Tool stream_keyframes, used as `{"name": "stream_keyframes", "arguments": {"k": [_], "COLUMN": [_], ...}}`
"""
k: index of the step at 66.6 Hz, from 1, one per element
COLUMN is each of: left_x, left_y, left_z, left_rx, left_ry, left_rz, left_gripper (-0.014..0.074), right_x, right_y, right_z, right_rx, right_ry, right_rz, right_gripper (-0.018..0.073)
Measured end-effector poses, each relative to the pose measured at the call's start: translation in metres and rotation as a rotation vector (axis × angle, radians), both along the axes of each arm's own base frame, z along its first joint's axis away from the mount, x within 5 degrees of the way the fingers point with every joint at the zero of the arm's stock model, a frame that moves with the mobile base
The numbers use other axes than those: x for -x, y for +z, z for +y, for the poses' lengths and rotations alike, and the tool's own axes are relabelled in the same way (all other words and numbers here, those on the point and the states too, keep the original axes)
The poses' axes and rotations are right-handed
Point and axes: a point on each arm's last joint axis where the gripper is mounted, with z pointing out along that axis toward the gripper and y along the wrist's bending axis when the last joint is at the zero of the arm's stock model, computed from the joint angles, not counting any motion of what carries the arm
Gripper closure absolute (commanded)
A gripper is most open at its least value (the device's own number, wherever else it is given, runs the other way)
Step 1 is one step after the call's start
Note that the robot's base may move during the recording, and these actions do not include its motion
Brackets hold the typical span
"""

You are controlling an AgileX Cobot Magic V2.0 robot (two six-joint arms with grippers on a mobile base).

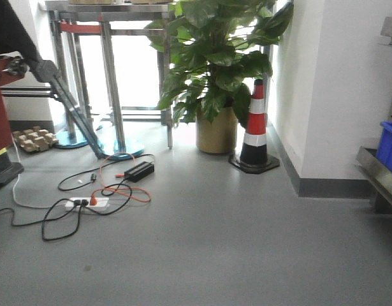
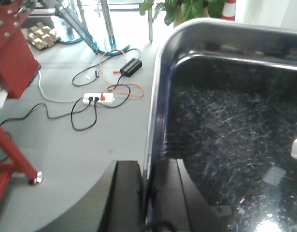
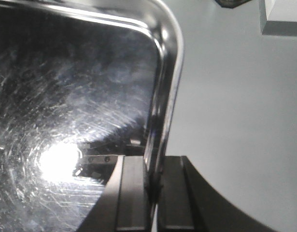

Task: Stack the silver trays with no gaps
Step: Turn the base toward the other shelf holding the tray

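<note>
STEP: mid-carry, by my read | left gripper (image 2: 149, 193) pinches silver tray (image 2: 160, 96) at its left rim, right gripper (image 3: 153, 188) pinches the right rim | tray aloft over grey floor (image 2: 114, 135) | NEXT: second tray unseen; lower level, edges square.

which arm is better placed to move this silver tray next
Neither alone: the left gripper pinches the silver tray on one side rim and the right gripper pinches the opposite rim, so both should probably move it together.
</note>
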Motion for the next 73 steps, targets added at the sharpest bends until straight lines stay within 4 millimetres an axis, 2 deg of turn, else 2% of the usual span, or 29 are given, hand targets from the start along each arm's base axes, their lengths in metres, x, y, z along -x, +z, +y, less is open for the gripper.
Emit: {"name": "stream_keyframes", "arguments": {"k": [73], "left_x": [0.001], "left_y": [0.0023], "left_z": [0.0062], "left_rx": [-0.026], "left_ry": [0.041], "left_rz": [-0.013], "left_gripper": [0.0606], "right_x": [-0.0035], "right_y": [0.0062], "right_z": [0.0068], "right_rx": [-0.059], "right_ry": [0.053], "right_rz": [-0.074], "right_gripper": [0.0583]}}
